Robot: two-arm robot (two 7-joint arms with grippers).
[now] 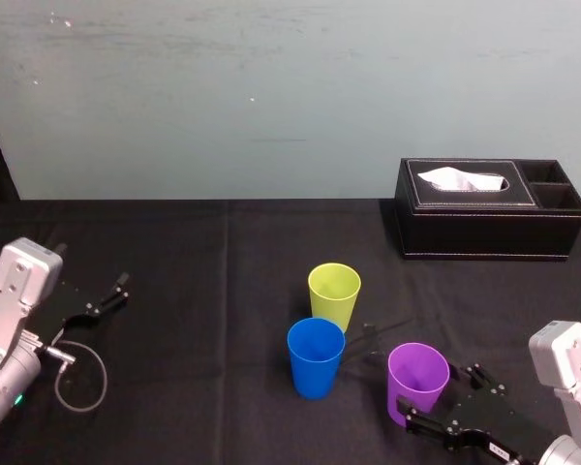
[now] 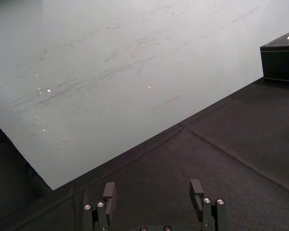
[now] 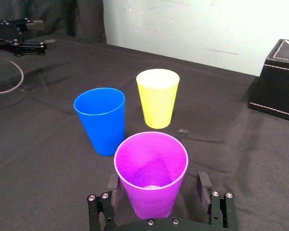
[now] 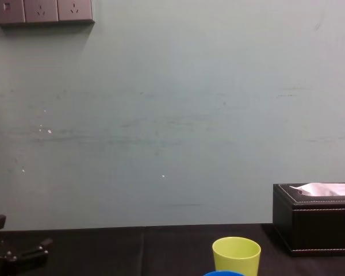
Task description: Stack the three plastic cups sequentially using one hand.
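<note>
Right claw (image 3: 157, 185) spread wide, holding nothing, astride the small purple tapered plastic cup (image 3: 151, 166) on the black-clothed counter (image 3: 48, 159). Just beyond the claw: the blue plastic cup (image 3: 100, 120) ahead toward the left arm, the yellow-green plastic cup (image 3: 157, 98) a little farther, all three standing upright. Likely light, smooth, slippery, thin-walled and easily squashed: pinch gently at mid-wall, below the rim. Left claw (image 2: 154, 192) parked well away, open, empty.
</note>
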